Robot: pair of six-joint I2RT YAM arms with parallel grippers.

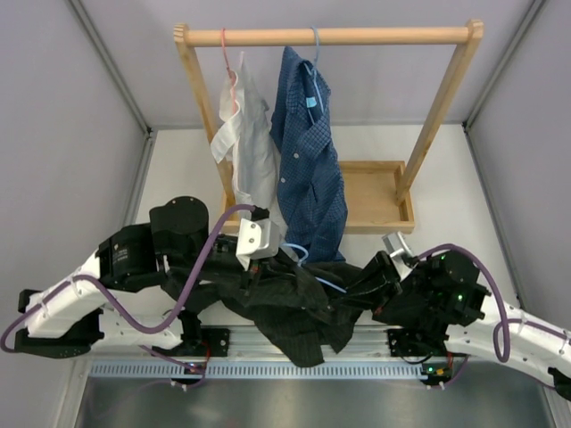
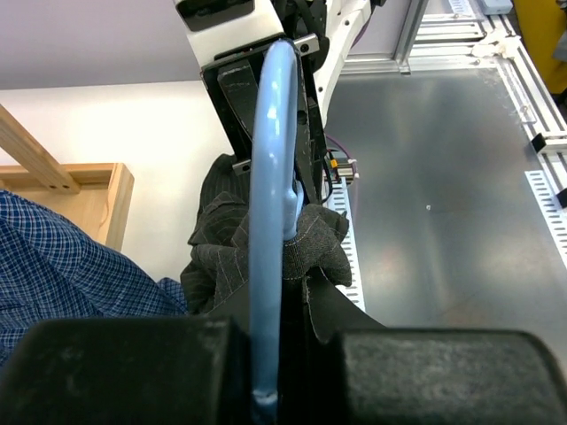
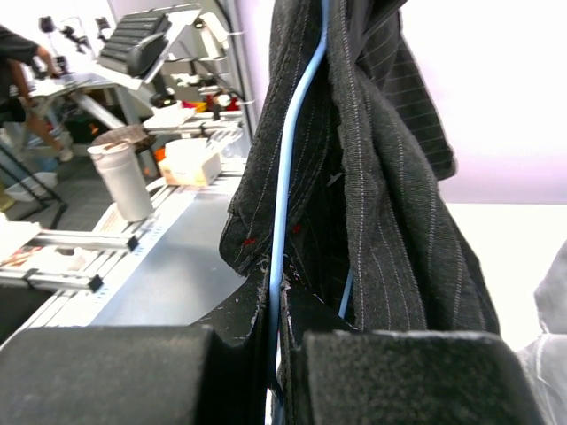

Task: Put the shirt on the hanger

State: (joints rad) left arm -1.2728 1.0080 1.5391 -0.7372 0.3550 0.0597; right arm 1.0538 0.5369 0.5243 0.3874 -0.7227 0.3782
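Note:
The black striped shirt (image 1: 294, 312) hangs bunched between my two grippers near the table's front edge. Only short stretches of the thin light-blue hanger (image 1: 332, 284) show; the cloth covers the rest. My left gripper (image 1: 268, 259) is at the shirt's upper left. In the left wrist view this gripper (image 2: 288, 305) is shut on the curved hanger wire (image 2: 270, 177), with shirt cloth (image 2: 230, 248) just beyond. My right gripper (image 1: 357, 290) is at the shirt's right. In the right wrist view that gripper (image 3: 282, 301) is shut on a straight run of the hanger (image 3: 297, 133), with shirt folds (image 3: 390, 177) draped over it.
A wooden rack (image 1: 330, 37) stands at the back. On it hang a white shirt (image 1: 245, 143) on a pink hanger and a blue checked shirt (image 1: 312, 160) that reaches down to my grippers. The rack's wooden tray base (image 1: 379, 201) lies behind the right arm. A slotted metal rail (image 1: 268, 367) runs along the near edge.

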